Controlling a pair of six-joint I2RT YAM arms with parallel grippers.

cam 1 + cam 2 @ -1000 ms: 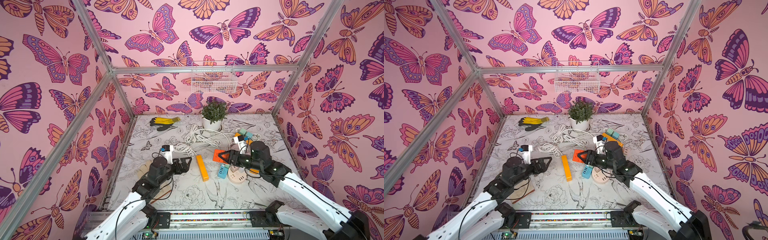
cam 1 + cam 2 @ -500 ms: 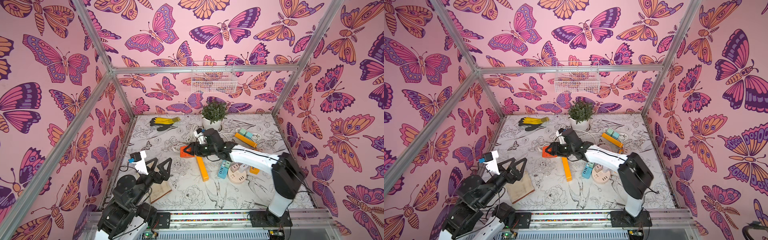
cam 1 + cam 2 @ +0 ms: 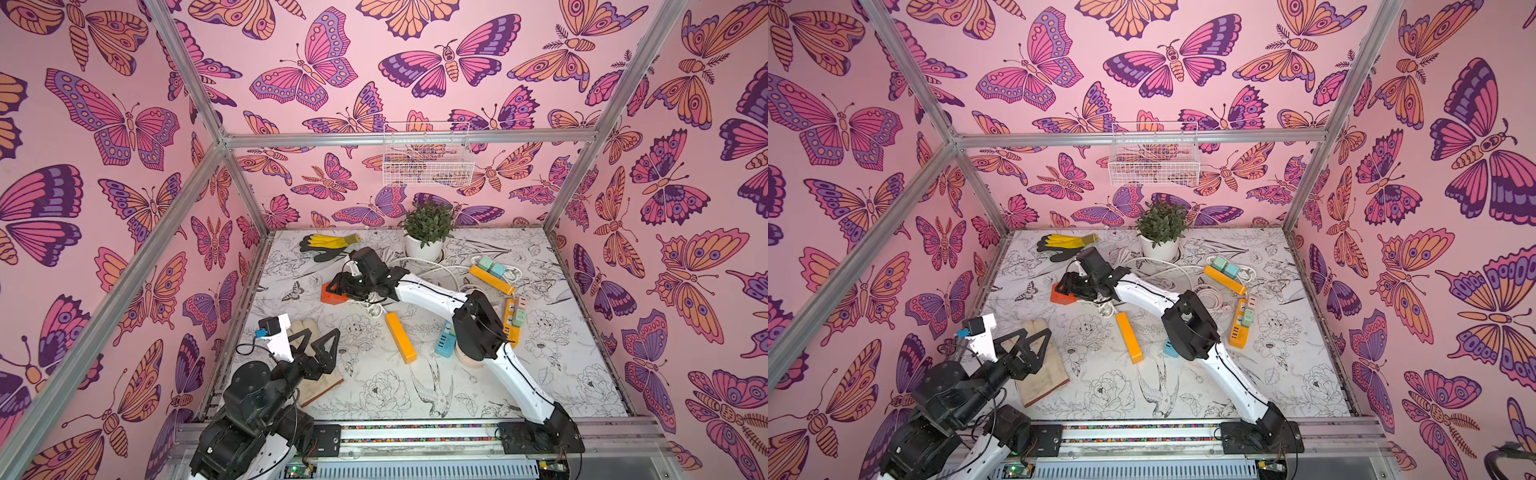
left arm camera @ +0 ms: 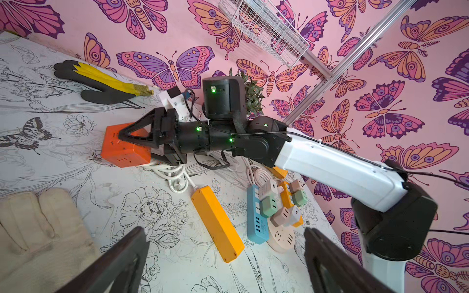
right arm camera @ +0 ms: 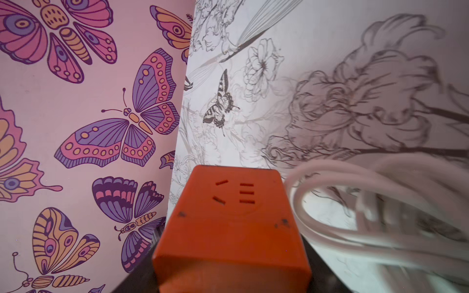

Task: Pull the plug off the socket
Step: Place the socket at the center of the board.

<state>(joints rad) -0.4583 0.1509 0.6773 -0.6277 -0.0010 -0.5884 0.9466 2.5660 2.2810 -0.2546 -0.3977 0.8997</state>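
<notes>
An orange plastic cube socket (image 5: 232, 228) is gripped by the right tool (image 3: 337, 287), the left tool (image 3: 321, 336) is spread wide and empty; unplugging is judged unfinished.

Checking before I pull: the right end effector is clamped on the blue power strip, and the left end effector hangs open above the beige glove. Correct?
Not the blue power strip, which lies apart on the table. The right end effector is clamped on the orange cube socket, as the left wrist view shows. The left end effector does hang open above the beige glove.
</notes>
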